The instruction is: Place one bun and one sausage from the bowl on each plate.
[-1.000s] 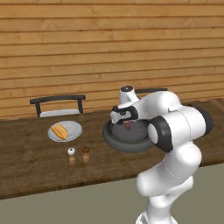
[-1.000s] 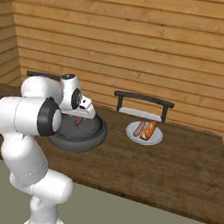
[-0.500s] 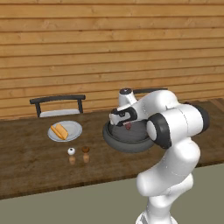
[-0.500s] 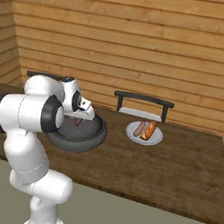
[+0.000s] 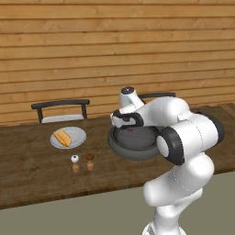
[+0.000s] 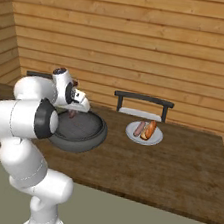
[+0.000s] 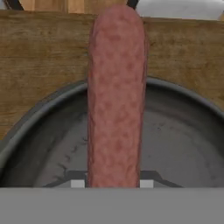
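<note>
The gripper (image 6: 73, 111) is hanging over the bowl (image 5: 120, 148) with its jaws clamped on a sausage (image 7: 116, 96), which in the hand view is running lengthwise from between the jaws out over the bowl's far rim. The bowl is sitting on the bench (image 5: 32, 170) near the back edge, and what can be seen of its inside is looking bare, though the arm is covering part of it.

One plate (image 6: 130, 134), to the robot's right, is already carrying both a bun (image 6: 150, 130) and a sausage lying side by side, so that half of the job is looking finished. The other plate (image 5: 77, 136), to the left, is holding a bun (image 5: 62, 137) alone. The held sausage is most likely meant for that left plate; carrying it across and setting it beside the bun is what seems to be left.

Two small shakers (image 5: 81, 161) are standing on the bench in front of the left plate, near the likely path.
</note>
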